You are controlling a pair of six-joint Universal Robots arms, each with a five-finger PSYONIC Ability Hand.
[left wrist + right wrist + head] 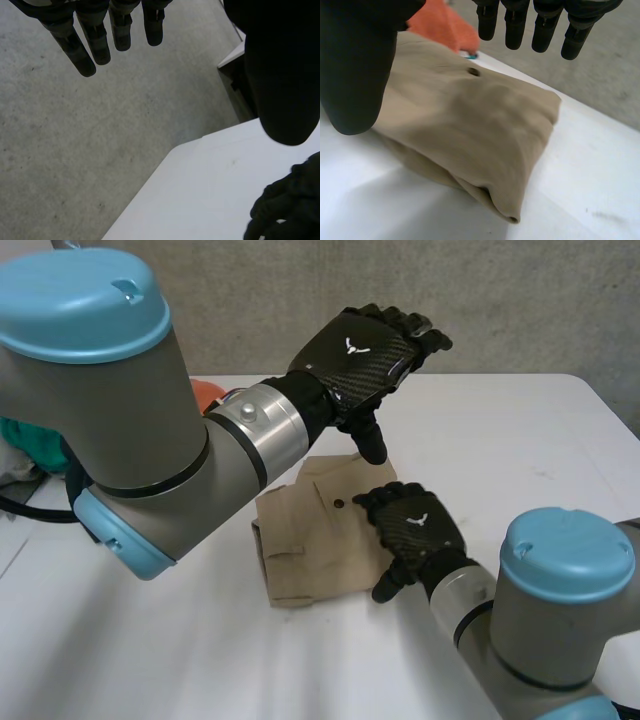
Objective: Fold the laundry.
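A tan garment [310, 540], folded into a thick rectangle with a dark button on top, lies in the middle of the white table [520, 440]. My right hand [415, 525] is at its right edge, palm down and open. In the right wrist view the tan garment [470, 125] lies under the palm, with the straight fingers [542, 25] and the thumb [357, 65] spread apart and holding nothing. My left hand [365, 345] hangs in the air above the garment's far side, open and empty, thumb pointing down. Its straight fingers [95, 40] show over the grey floor.
An orange cloth [205, 392] lies behind the garment, partly hidden by my left arm; the orange cloth [445, 25] also shows beyond the tan garment. A teal and white bundle [25, 445] sits at the table's far left. The table's corner [200, 145] lies below my left hand.
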